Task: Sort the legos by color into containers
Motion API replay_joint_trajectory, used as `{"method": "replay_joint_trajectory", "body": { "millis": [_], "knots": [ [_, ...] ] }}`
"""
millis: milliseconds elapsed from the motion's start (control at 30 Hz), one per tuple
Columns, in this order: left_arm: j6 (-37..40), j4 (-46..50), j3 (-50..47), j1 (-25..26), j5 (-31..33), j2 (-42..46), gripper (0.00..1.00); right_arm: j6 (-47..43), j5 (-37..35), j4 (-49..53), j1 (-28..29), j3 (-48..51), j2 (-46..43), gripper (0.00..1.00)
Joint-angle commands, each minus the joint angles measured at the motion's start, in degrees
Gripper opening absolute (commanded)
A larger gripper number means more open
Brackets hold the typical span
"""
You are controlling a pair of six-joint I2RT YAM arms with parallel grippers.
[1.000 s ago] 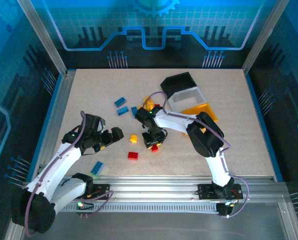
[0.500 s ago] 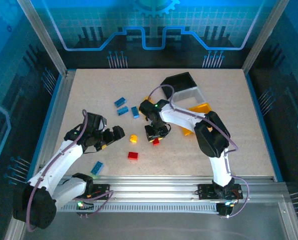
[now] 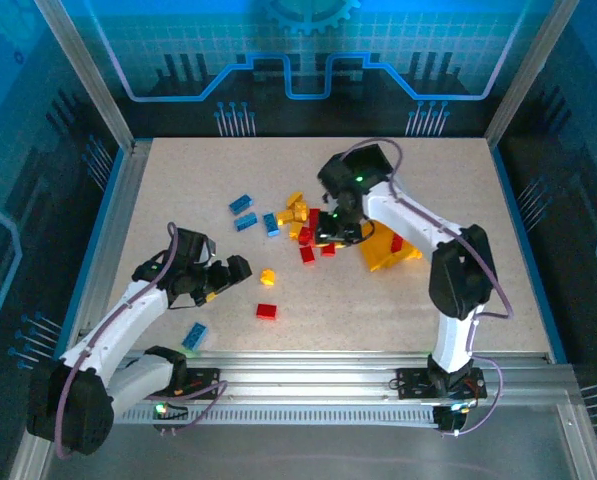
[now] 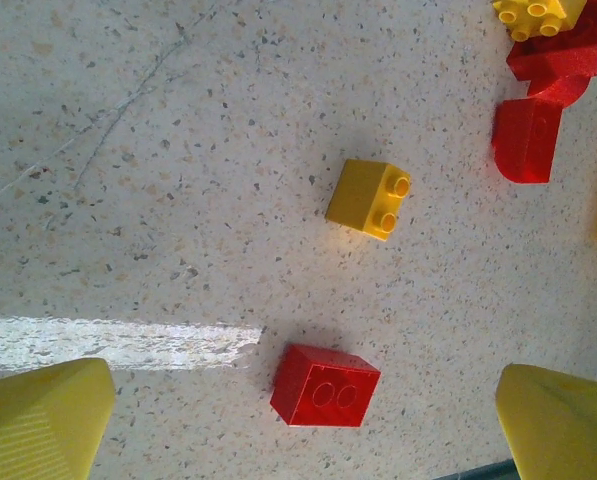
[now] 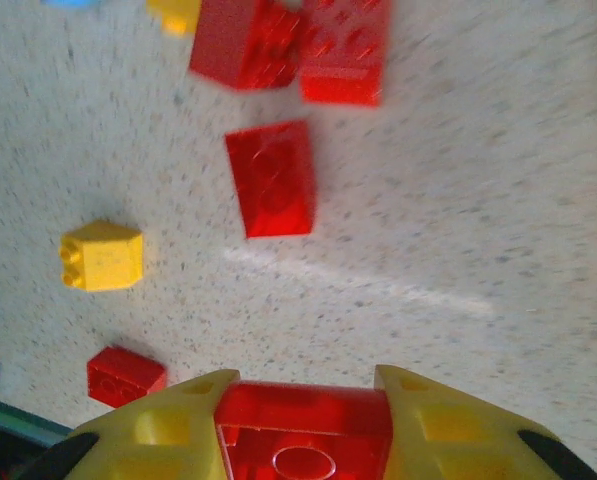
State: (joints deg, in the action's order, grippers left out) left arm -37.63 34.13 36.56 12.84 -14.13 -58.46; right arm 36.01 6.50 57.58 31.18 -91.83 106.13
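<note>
We see the right gripper clamped tight on a red lego, just left of the yellow bin; we can see a red brick in that bin. Left gripper is spread wide and holds nothing, well left of that bin, with a loose red brick below the gap between its fingers

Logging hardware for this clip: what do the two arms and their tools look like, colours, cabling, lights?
The left arm and right arm match: white links, bulky black joint housings, a mauve-grey cable looping alongside, and a green light near the wrist. The left tool and right tool have black bodies; their fingers are yellow, wedge-shaped plastic.
</note>
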Motion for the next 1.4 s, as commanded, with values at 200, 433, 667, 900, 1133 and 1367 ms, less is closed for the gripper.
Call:
{"method": "replay_joint_trajectory", "body": {
  "millis": [200,433,667,900,1133,1367],
  "knots": [
    [-0.30,6.36,3.30,-2.55,4.71,-1.77,0.99,-2.31,1.22,0.36,-14.98,7.74,-6.80,0.28],
    [2.13,11.70,7.18,-9.46,6.65,-3.83,0.99,-3.23,0.79,-1.79,-18.87,10.18,-4.46,0.27],
    [2.58,19.13,9.64,-12.23,10.62,-5.68,0.99,-3.92,0.50,-2.47,-19.69,9.28,-1.19,0.36],
    [4.11,24.14,12.61,-12.23,11.66,-7.58,0.99,-5.49,-2.32,-1.34,-19.28,8.55,-3.09,0.55],
    [12.11,34.81,21.76,-6.90,15.69,-14.51,0.99,-6.17,-3.08,-1.51,-18.15,8.76,-8.32,0.63],
    [8.91,36.66,17.40,-3.38,13.74,-17.26,0.99,-7.91,-1.38,-2.75,-10.88,7.34,-9.72,0.64]
  ]
}}
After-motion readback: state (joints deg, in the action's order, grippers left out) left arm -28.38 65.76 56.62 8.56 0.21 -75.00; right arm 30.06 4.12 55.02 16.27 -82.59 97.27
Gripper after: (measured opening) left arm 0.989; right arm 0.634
